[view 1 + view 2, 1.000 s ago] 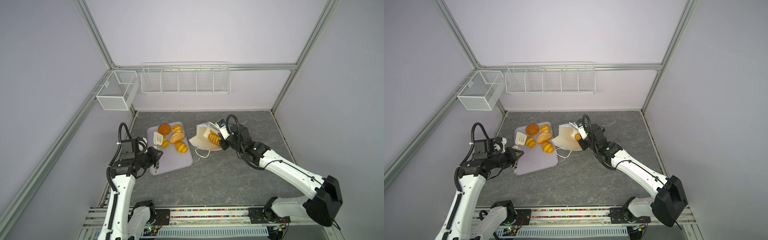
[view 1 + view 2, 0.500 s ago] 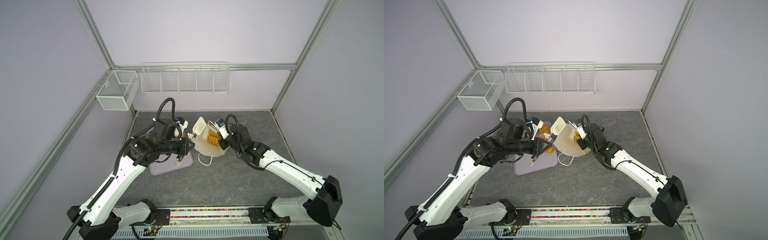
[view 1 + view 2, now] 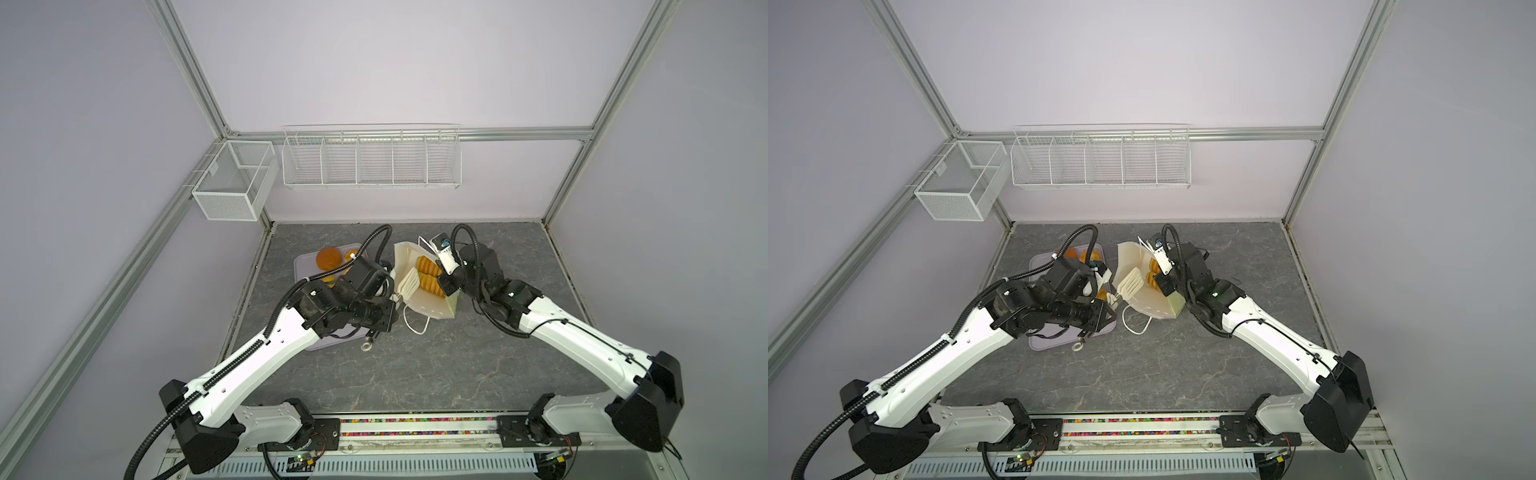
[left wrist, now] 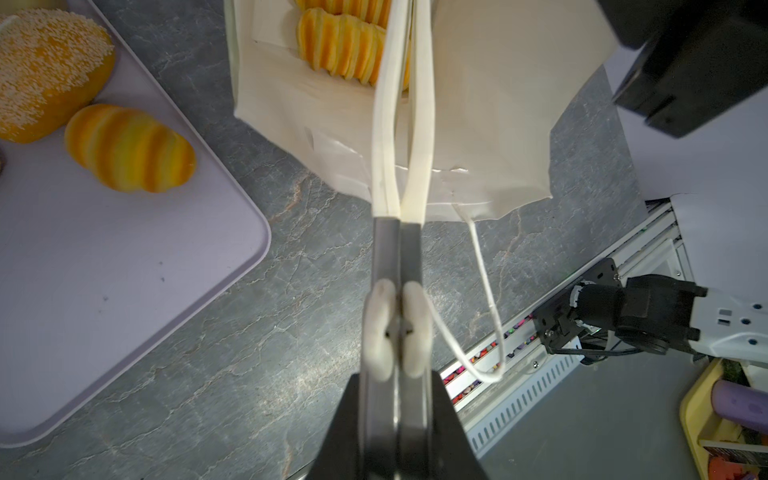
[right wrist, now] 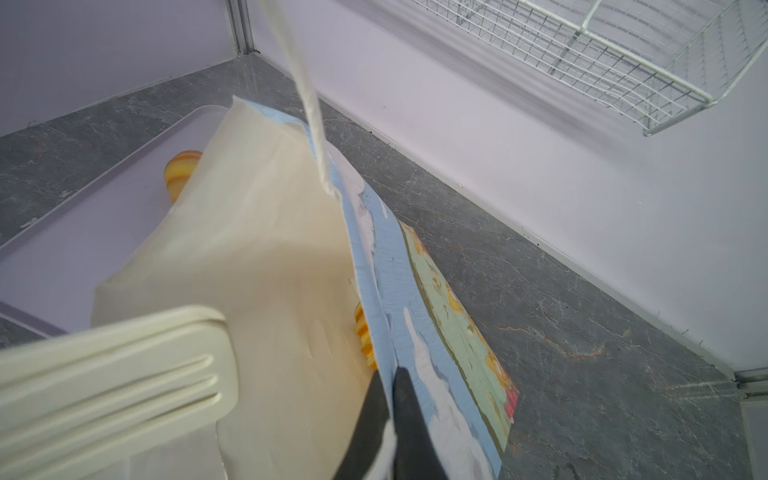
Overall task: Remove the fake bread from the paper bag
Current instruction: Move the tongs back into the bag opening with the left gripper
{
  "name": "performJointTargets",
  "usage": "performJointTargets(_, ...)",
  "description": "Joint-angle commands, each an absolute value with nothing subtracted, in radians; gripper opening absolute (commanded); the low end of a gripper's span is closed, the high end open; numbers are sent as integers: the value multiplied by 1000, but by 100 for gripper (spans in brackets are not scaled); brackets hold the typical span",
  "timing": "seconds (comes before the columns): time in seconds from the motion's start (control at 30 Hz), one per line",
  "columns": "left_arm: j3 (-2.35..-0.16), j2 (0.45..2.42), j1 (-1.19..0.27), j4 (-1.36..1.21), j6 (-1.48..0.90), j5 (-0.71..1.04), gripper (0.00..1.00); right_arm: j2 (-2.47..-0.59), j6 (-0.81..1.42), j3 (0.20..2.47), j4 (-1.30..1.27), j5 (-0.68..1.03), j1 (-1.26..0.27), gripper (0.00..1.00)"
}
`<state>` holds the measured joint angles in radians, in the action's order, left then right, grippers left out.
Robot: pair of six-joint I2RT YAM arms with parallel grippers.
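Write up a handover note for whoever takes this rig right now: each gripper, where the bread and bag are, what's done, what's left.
Left gripper: shut on the tongs, whose heads sit in the mouth of the paper bag, beside the bread.
Right gripper: shut on the bag's rim.
Done: round bun, seeded roll and ridged roll lie on the tray; the left arm hides part of it.
To do: at least two ridged loaves remain in the bag, none gripped yet.
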<state>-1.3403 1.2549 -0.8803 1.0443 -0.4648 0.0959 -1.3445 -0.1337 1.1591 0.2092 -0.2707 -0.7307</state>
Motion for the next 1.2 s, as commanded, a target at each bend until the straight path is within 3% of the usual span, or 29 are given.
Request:
performJointTargets(0.0, -1297, 1278, -890, 1018, -489, 61, 2, -1354, -168, 1203, 175, -297, -739, 7)
performJointTargets(0.57, -971, 1296, -890, 723, -575, 0, 4, -1353, -223, 1146, 175, -278, -794, 7)
performJointTargets(0.73, -944, 1305, -889, 740, -586, -52, 5, -1363, -196, 1094, 169, -283, -832, 6)
performJointTargets(0.97, -969, 1273, -889, 833, -566, -70, 12, -1396, -173, 1079, 145, -275, -852, 7)
performJointTargets(1.17, -1010, 1227, -889, 921, -554, -52, 24, -1408, -166, 1069, 122, -278, -852, 7)
